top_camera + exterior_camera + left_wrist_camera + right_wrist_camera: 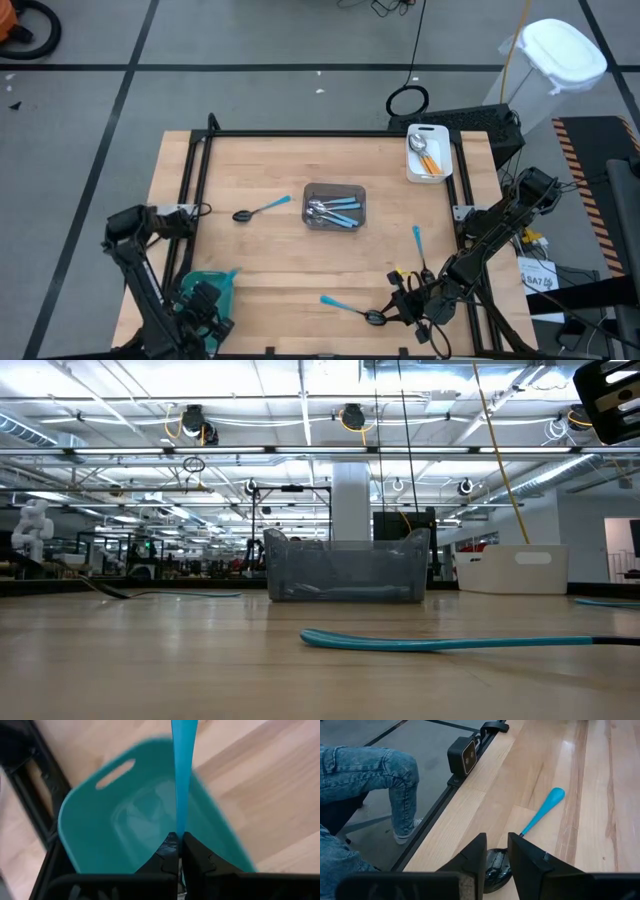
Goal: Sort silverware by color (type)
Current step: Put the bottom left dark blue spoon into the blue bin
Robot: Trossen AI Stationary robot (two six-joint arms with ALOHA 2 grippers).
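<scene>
My left gripper (207, 303) is at the near left, over a teal bin (100, 825), shut on a spoon's light-blue handle (181, 775). My right gripper (496, 851) is open at the near right, low over the table. Its fingers stand on either side of the black bowl (496, 867) of a blue-handled spoon (345, 305) lying flat. Whether they touch it I cannot tell. Another black-bowled spoon (258, 209) lies left of centre. A clear grey bin (335, 207) holds silver spoons with blue handles. A white tray (427, 152) holds silver spoons with orange handles. My left gripper pinches the light-blue handle (180, 831) between its two fingertips, the fingers lying along it. The handle sticks out forward past the fingertips, above the teal bin and clear of it. The spoon's bowl end is hidden behind the fingers.
A loose light-blue handle (417, 240) lies just far of my right arm. A black frame (330, 134) runs along the table's edges. A person's leg in jeans (375, 775) is beside the table's near edge. Bare wood lies between the bins.
</scene>
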